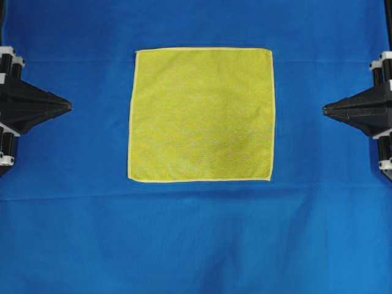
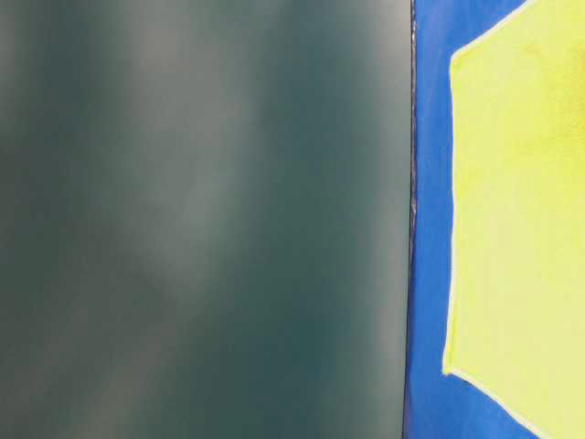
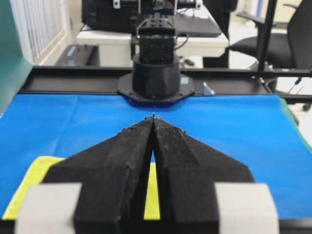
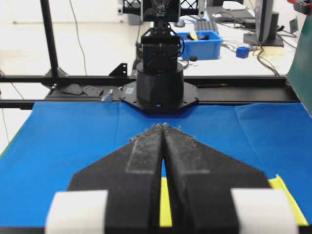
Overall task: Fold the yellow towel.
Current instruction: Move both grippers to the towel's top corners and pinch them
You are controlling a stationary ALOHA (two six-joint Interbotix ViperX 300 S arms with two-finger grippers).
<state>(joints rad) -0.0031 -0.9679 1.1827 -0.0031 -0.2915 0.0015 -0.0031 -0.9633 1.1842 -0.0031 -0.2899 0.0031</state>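
Observation:
The yellow towel point(image 1: 202, 114) lies flat and unfolded, a square with a paler hem, in the middle of the blue sheet point(image 1: 196, 239). My left gripper point(image 1: 68, 106) hangs at the left edge, shut and empty, well clear of the towel's left hem. On the opposite side my right gripper point(image 1: 324, 109) is also shut and empty, apart from the right hem. In the left wrist view the tips point(image 3: 153, 118) meet, with towel point(image 3: 27, 183) below them. The right wrist view shows its tips point(image 4: 162, 126) closed above towel point(image 4: 282, 187). The table-level view catches the towel point(image 2: 521, 210) from close up.
A blurred dark green panel point(image 2: 201, 219) fills the left of the table-level view. The opposite arm's black base stands at the sheet's far edge in each wrist view point(image 3: 156, 73) point(image 4: 159, 80). Beyond it are black rails, desks, a blue bin point(image 4: 204, 41) and an office chair point(image 3: 297, 34).

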